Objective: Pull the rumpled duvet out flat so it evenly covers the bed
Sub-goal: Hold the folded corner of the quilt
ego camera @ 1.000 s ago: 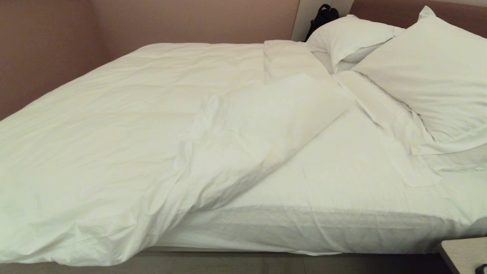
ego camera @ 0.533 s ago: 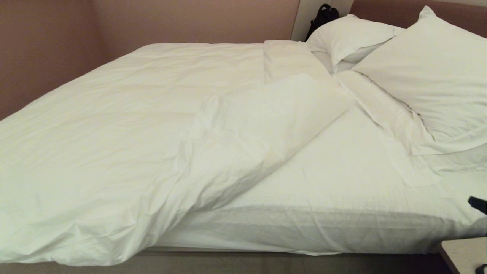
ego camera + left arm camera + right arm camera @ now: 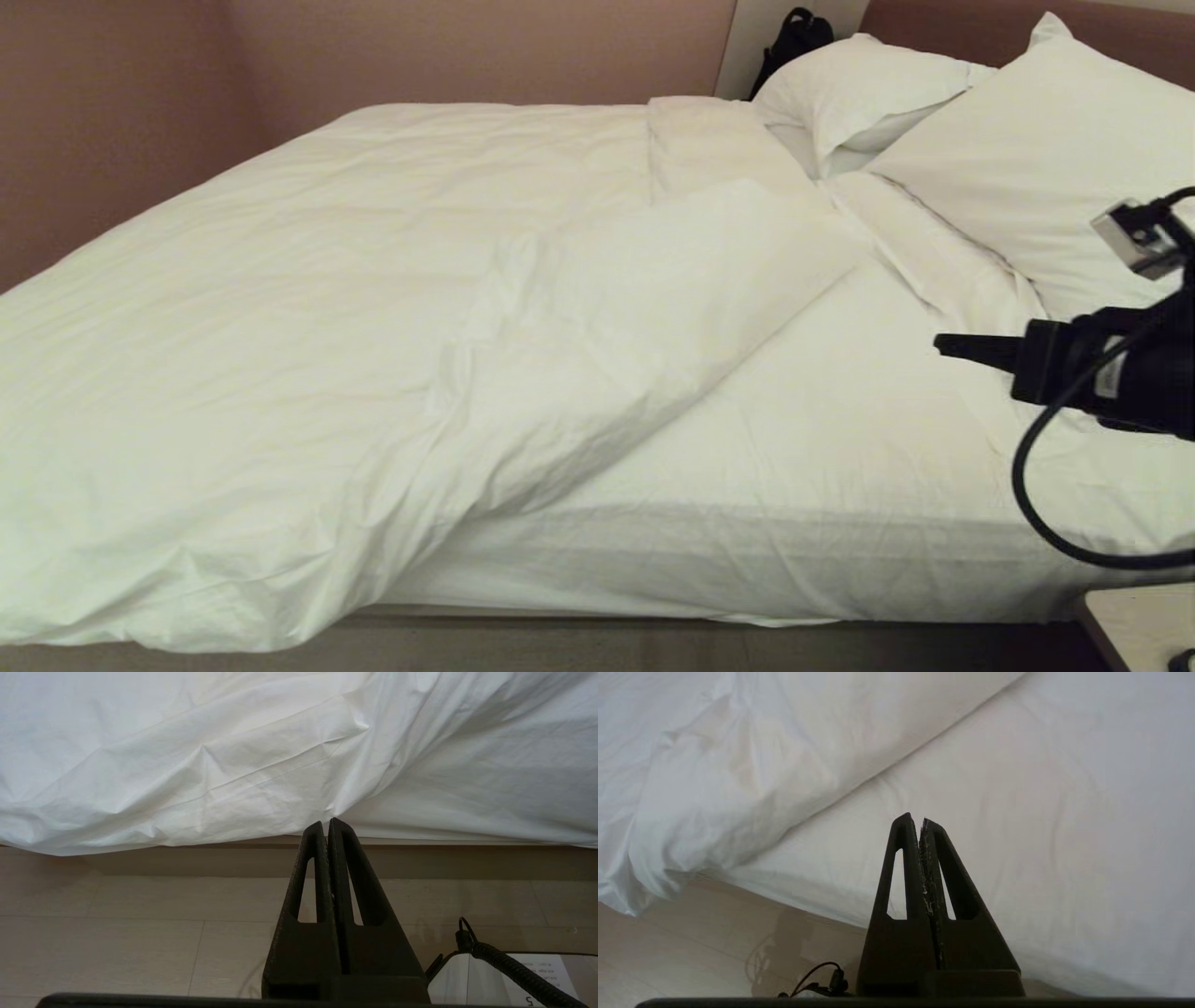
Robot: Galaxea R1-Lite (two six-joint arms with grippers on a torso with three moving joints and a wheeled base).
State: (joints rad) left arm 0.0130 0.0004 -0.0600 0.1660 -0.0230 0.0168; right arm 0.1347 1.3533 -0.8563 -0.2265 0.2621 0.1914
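The white duvet (image 3: 308,308) lies over the left and far part of the bed (image 3: 840,560), and its near corner (image 3: 653,308) is folded back, baring the fitted sheet (image 3: 840,439). My right gripper (image 3: 938,345) hovers shut and empty over the sheet at the right, pointing toward the fold; its wrist view shows the shut right gripper (image 3: 920,819) above the sheet with the duvet (image 3: 738,774) beyond. My left gripper (image 3: 325,822) is shut and empty, beside the bed, in front of the hanging duvet edge (image 3: 210,788).
Two white pillows (image 3: 1055,177) lean against the brown headboard (image 3: 934,19) at the far right. A dark bag (image 3: 794,37) stands behind them. A light bedside table corner (image 3: 1134,625) sits at the near right. Pale floor (image 3: 117,942) runs along the bed's near side.
My right arm has moved sideways into the head view from the right and now reaches over the bare sheet. The duvet and the left arm have not moved.
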